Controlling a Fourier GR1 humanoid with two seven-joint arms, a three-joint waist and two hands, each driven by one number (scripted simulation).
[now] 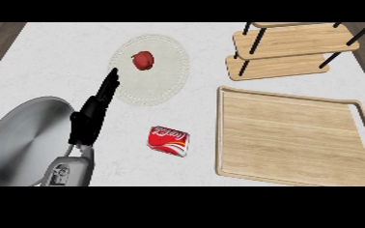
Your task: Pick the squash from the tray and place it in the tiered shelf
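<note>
A white, lightly marbled tabletop (57, 67) is seen from steeply above. A wooden tray (285, 140) with a raised rim is set on its right part, and no squash can be made out on the tray's bare board or anywhere else in the view. Beyond the tray, toward the far edge of the tabletop, a tiered shelf (296, 48) is placed, made of stacked wooden boards joined by thin black posts; its boards carry nothing. To the left of the tray, a round pale placemat (167, 84) is laid flat, and a small red rounded thing (143, 60) is seen near its middle. A red soda can (169, 140) is laid on its side between the tray and a large grey round pan (28, 145), which is cut off by the view's left edge. The left hand (92, 113) is raised from the lower edge well to the left of the tray, over the pan's right rim; its black fingers are held straight and together, pointing toward the placemat's left edge, and nothing is grasped by it. The right hand is not shown in the view.
</note>
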